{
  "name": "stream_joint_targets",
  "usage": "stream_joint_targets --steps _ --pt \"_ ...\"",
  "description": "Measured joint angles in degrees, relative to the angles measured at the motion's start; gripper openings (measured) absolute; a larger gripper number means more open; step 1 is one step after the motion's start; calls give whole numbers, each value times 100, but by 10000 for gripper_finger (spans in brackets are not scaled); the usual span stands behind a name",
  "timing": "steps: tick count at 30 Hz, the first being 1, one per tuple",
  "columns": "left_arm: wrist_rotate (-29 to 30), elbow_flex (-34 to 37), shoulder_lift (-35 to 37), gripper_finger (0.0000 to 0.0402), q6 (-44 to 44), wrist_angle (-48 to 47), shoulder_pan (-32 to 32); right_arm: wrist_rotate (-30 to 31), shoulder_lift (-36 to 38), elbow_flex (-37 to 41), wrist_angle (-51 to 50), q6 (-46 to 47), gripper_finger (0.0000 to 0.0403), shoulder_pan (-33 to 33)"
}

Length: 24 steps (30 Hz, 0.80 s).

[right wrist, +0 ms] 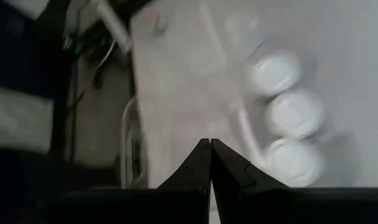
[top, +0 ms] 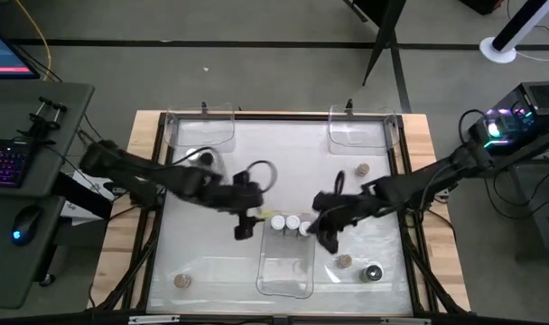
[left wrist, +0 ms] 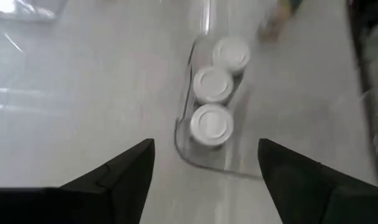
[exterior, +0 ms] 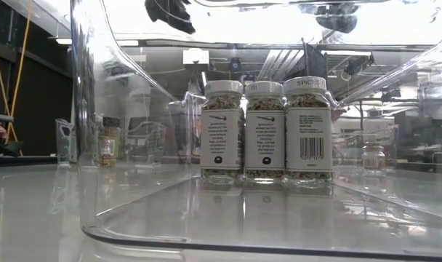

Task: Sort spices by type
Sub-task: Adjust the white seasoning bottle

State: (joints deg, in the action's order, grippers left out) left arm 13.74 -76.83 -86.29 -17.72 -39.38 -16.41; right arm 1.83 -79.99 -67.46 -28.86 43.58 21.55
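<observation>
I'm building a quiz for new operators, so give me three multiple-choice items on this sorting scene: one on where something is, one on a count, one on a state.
1. Where do the three white-capped jars stand?
A. In a row at the far end of the near middle tray
B. In the far left tray
C. On bare table beside the keyboard

2. How many jars stand in that tray?
A. One
B. Three
C. Six

3. How do the two grippers stand?
A. Both shut
B. Left gripper open, right gripper shut
C. Left shut, right open

Answers: 1 A, the high view shows the row inside that tray's far end. 2 B, the low view and the left wrist view both show three. 3 B, each wrist view shows its own fingers: the left spread and empty, the right pressed together.
</observation>
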Motion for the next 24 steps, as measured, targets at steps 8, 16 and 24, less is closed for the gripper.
stream_joint_targets --steps 8,16,24 --pt "1487 1841 1173 114 -2081 1012 -782 -832 -1200 -343 -313 242 0 247" --pt "1531 2228 1306 10 -2707 1062 -819 -328 -2526 -2007 -2297 -453 0 246" --pt "1536 2257 1306 1 -2510 1056 -819 257 -3344 -2835 -3327 -905 0 214"
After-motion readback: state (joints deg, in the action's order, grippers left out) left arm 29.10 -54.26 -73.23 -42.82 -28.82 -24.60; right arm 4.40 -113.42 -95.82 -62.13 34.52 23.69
